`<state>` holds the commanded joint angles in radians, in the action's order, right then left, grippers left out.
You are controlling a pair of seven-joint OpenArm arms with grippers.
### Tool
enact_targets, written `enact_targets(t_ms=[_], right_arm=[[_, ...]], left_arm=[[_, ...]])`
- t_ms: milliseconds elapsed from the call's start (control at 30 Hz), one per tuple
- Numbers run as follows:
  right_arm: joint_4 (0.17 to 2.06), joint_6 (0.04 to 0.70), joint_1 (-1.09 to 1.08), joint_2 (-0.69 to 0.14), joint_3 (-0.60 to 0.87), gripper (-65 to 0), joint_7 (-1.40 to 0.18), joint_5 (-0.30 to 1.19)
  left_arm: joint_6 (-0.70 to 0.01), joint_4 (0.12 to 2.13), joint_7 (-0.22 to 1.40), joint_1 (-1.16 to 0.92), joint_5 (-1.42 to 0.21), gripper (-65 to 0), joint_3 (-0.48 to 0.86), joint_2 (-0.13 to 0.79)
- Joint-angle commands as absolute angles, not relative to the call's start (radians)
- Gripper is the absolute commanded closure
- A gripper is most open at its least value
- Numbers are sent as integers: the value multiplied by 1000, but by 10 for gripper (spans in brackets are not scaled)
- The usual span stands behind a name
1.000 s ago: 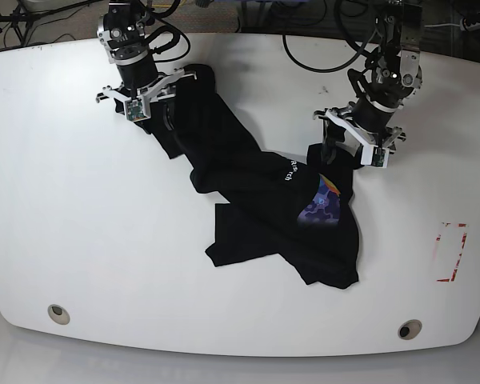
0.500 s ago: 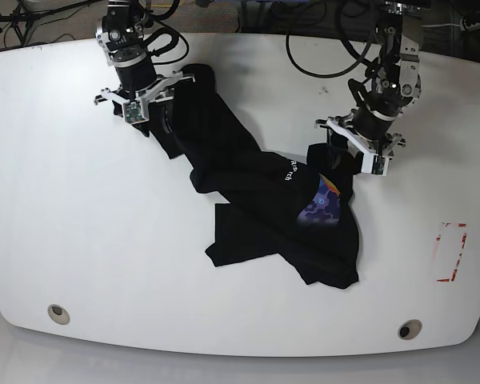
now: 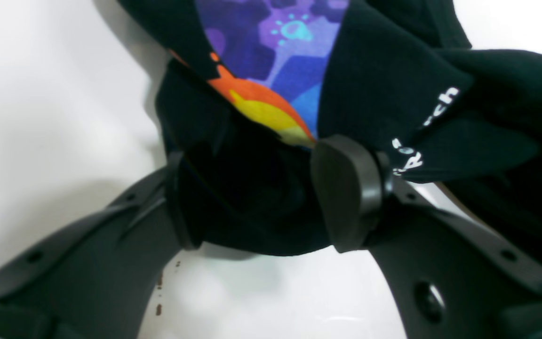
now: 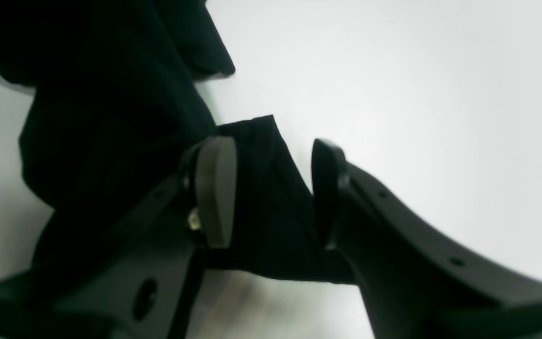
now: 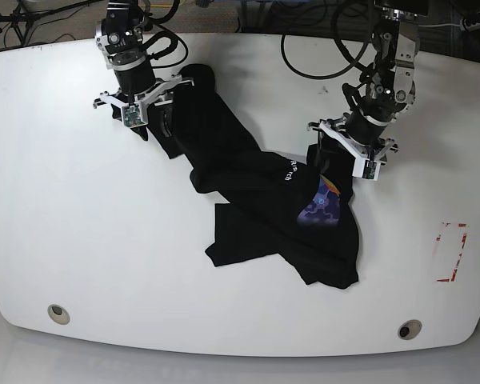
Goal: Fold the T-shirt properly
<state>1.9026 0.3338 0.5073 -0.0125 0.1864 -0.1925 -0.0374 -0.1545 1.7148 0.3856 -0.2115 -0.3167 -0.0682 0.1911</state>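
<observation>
Cloth of the T-shirt (image 3: 384,84) is sitting bunched between the left gripper (image 3: 271,197)'s parted jaws; right gripper (image 4: 271,197) is likewise straddling a hem, unclosed; base view: only the left has been shifting slightly inward over the crumpled shirt on the table (image 5: 64,224), preparing grasps

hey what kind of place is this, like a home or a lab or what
Most likely a robotics lab or test bench. Two robot arms work a black T-shirt on a bare white table, loose cables trail along its far edge, and red tape marks sit on the tabletop.
</observation>
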Motion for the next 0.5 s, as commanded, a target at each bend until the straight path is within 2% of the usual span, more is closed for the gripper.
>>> enact_targets(t_ms=[500], right_arm=[[1895, 332, 498, -16, 158, -255, -197, -43]], left_arm=[[-156, 1718, 377, -228, -292, -355, 5, 184]])
